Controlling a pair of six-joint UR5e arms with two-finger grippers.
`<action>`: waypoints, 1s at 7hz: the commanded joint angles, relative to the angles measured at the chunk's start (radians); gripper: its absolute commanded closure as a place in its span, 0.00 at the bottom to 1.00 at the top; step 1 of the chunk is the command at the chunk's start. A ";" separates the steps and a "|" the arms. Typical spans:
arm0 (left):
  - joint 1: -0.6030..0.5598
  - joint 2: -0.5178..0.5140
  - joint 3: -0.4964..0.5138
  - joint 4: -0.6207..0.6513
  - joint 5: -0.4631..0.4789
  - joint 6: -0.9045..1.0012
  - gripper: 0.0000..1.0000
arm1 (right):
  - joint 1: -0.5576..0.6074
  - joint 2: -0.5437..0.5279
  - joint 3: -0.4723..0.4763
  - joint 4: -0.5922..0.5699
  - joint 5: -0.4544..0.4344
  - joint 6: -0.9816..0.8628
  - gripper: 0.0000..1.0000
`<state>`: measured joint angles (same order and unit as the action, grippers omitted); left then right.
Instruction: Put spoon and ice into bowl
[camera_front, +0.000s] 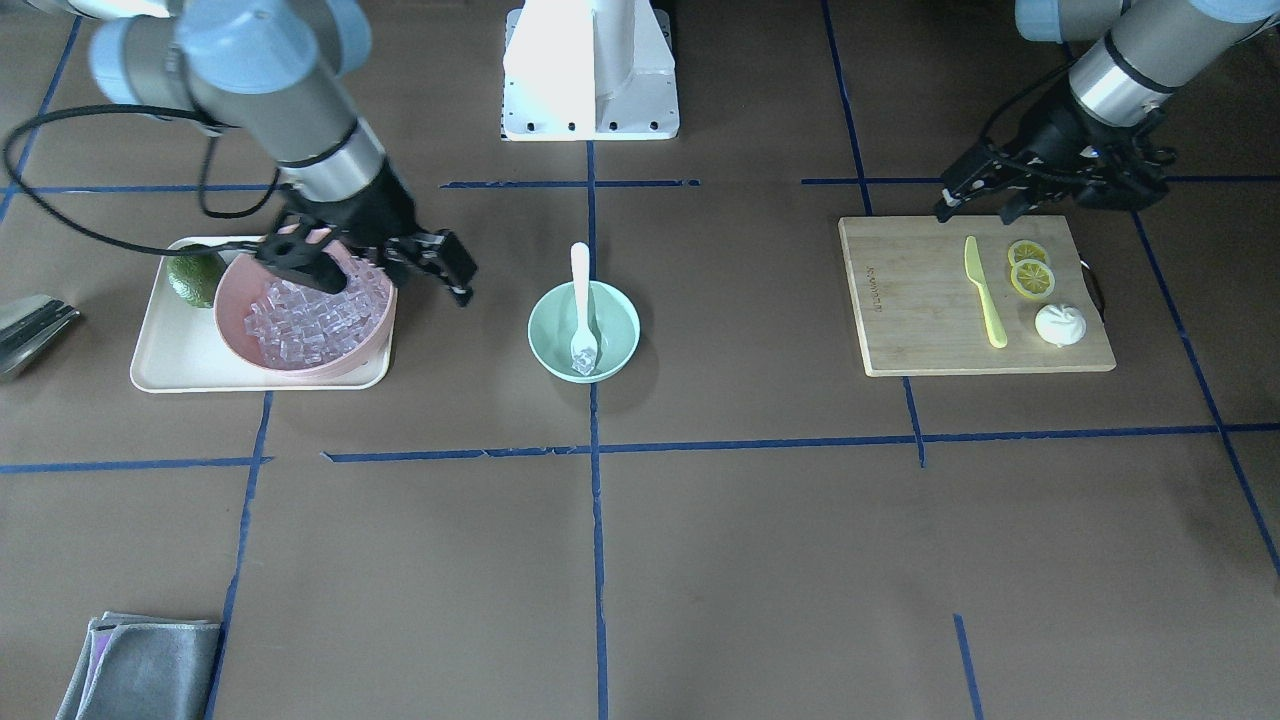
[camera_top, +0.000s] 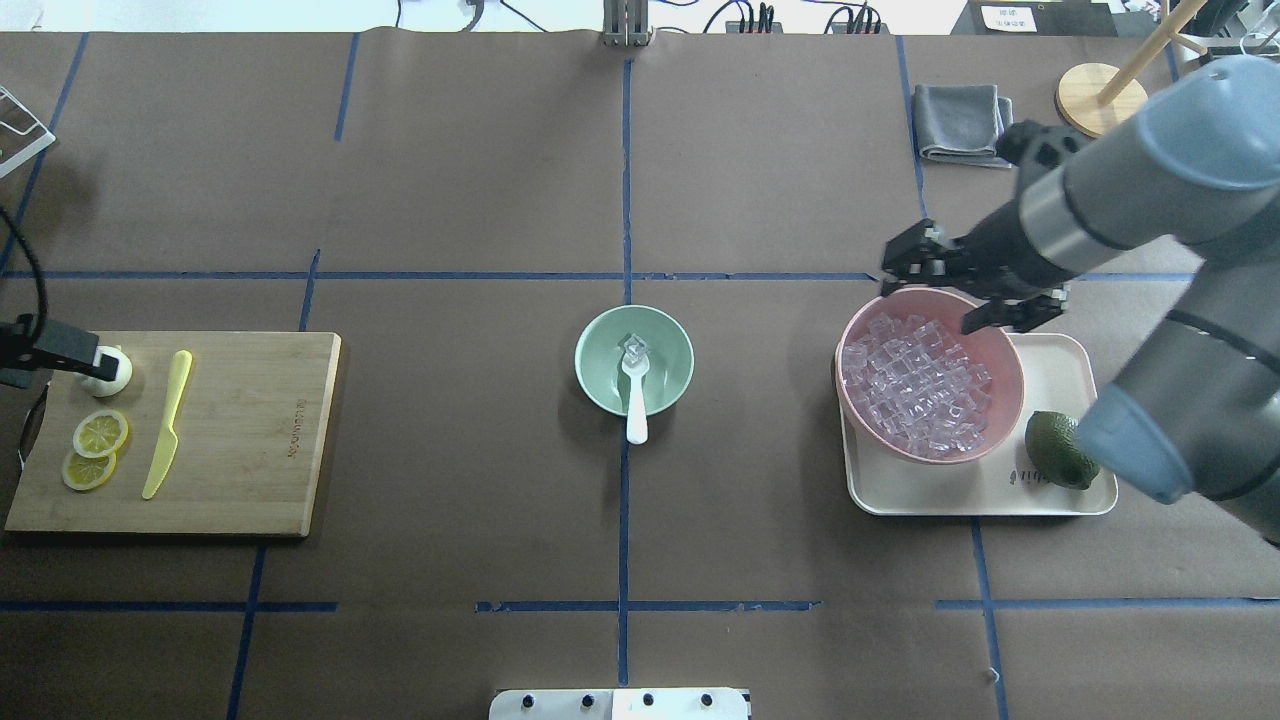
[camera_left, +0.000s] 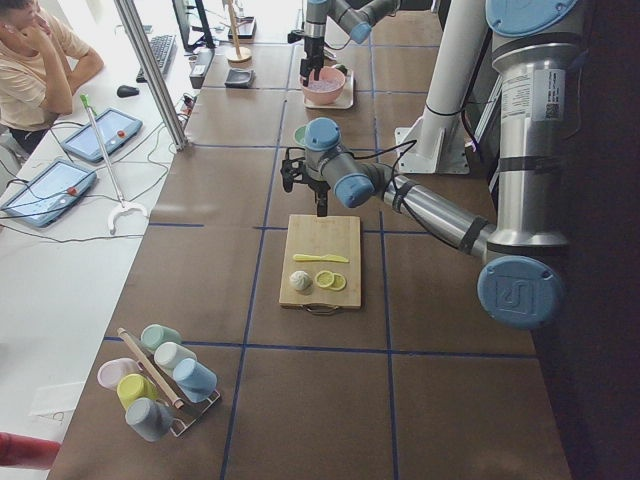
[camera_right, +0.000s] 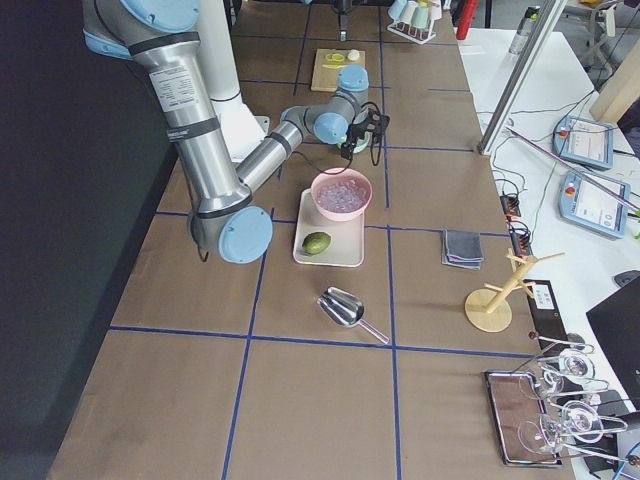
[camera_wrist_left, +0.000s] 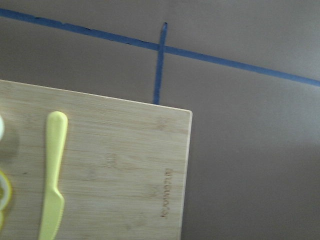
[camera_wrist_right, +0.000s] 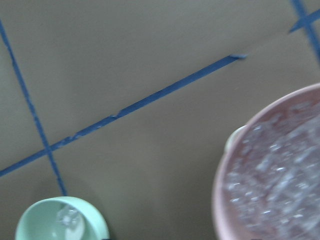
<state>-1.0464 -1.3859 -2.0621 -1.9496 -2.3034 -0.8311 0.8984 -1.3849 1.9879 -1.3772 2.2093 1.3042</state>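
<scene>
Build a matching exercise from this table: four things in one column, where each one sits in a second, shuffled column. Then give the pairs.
Things
1. spoon
2. avocado
3. knife
4. grey cloth

Places
a. on the cutting board
b. in the mint-green bowl, handle over the rim
c. on the tray, beside the pink bowl
d. on the table paper, near the wooden stand base

Pairs: 1-b, 2-c, 3-a, 4-d
</scene>
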 joint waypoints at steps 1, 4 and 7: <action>-0.192 0.097 0.031 0.059 -0.040 0.342 0.01 | 0.227 -0.280 0.039 0.000 0.123 -0.504 0.05; -0.476 0.015 0.144 0.359 -0.071 0.879 0.01 | 0.507 -0.430 -0.056 -0.029 0.133 -1.071 0.06; -0.607 -0.111 0.358 0.443 -0.071 1.115 0.01 | 0.687 -0.372 -0.237 -0.138 0.129 -1.449 0.01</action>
<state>-1.6161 -1.4666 -1.7702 -1.5233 -2.3730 0.2257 1.5246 -1.7726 1.8097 -1.4768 2.3380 -0.0219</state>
